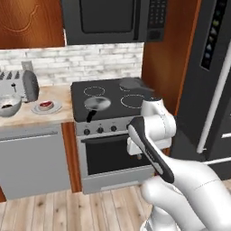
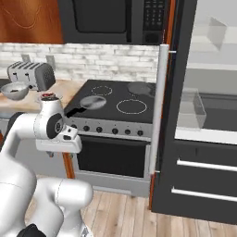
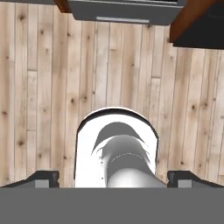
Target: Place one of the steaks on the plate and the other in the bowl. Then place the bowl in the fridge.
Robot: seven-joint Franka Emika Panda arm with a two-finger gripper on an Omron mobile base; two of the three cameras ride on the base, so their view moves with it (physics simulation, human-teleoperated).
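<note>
Left base view: bowl (image 1: 9,105) w/ dark steak (image 1: 7,106) in it and plate (image 1: 47,107) w/ red steak (image 1: 45,105) are sitting on worktop (image 1: 54,97) by toaster (image 1: 19,84). Next, I'd say: reach over, grip bowl rim square, keep it level.

Right base view: fridge (image 2: 203,102) is standing open; arm is folded low, well apart from bowl.

Hand view: end effector (image 3: 113,177) is pointing down at wood floor (image 3: 43,87), fingers (image 3: 43,178) spread wide, holding nothing.

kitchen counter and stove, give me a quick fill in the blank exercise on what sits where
1. The red steak lies on the ____.
2. The bowl stands on the counter in front of the ____.
3. The frying pan rests on the ____.
4. In the right base view, the fridge door is ____.

Missing words: plate; toaster; stove; open
</note>
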